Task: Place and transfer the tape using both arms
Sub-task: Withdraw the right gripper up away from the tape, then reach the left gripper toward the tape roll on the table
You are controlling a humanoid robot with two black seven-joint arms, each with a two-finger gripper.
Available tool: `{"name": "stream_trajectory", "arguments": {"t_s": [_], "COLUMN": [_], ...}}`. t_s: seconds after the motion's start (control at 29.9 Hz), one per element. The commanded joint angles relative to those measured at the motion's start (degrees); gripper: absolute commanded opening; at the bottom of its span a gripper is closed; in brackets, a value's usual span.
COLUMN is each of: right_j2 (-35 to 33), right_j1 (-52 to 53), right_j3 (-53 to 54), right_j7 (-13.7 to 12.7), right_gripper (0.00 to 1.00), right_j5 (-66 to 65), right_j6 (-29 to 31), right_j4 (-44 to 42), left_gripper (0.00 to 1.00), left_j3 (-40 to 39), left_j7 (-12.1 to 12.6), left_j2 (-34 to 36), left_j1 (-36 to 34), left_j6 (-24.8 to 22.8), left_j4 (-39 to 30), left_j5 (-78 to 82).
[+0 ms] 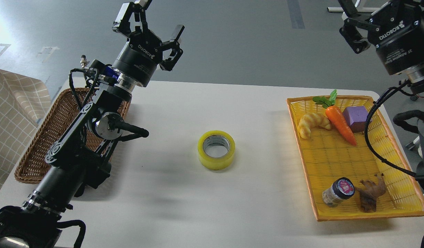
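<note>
Left gripper (pixel 156 34) raised beyond the table's (pixel 170 206) far edge, fingers spread, grasping nothing. Right gripper (pixel 353 32) lifted past the yellow tray (pixel 397 206), grip impossible to judge. Tape (pixel 216 149) lay flat at table centre, between wicker basket (pixel 36 151) and tray, touched by neither.

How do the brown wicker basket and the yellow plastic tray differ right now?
The brown wicker basket is rounded and woven, at the table's left edge, partly hidden by the left arm; no contents are visible. The yellow plastic tray is rectangular, at the right, holding a carrot and other items. Both rest on the white table.
</note>
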Motion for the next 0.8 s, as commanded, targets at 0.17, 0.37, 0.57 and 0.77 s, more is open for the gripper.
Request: {"name": "stream_trajectory", "arguments": {"t_s": [0.17, 0.37, 0.57, 0.77], "right_j2": [3.4, 3.5, 3.1, 2.9], "right_j1": [0.2, 2.7, 2.9, 2.9], "right_j3": [-1.0, -4.5, -5.2, -6.3], "right_j7": [-2.3, -5.0, -5.0, -5.1], "right_gripper": [1.0, 1.0, 1.0, 1.0], "right_j5": [0.2, -0.4, -0.4, -0.4], "right_j6": [-0.4, -3.5, -3.4, -3.5], "right_j4": [-0.1, -0.4, -0.2, 0.0], "left_gripper": [0.98, 0.98, 0.98, 0.98], "left_j3": [-0.6, -0.6, 0.1, 1.8], "left_j7": [-1.7, -1.9, -2.2, -2.2], "left_j2": [2.8, 3.7, 3.8, 4.2], "left_j1": [0.3, 1.6, 1.7, 1.3], "left_j6": [-0.3, -0.5, 0.8, 7.8], "left_j4": [-0.2, -0.3, -3.1, -5.6], "left_j5": [0.0, 0.1, 11.4, 35.1]}}
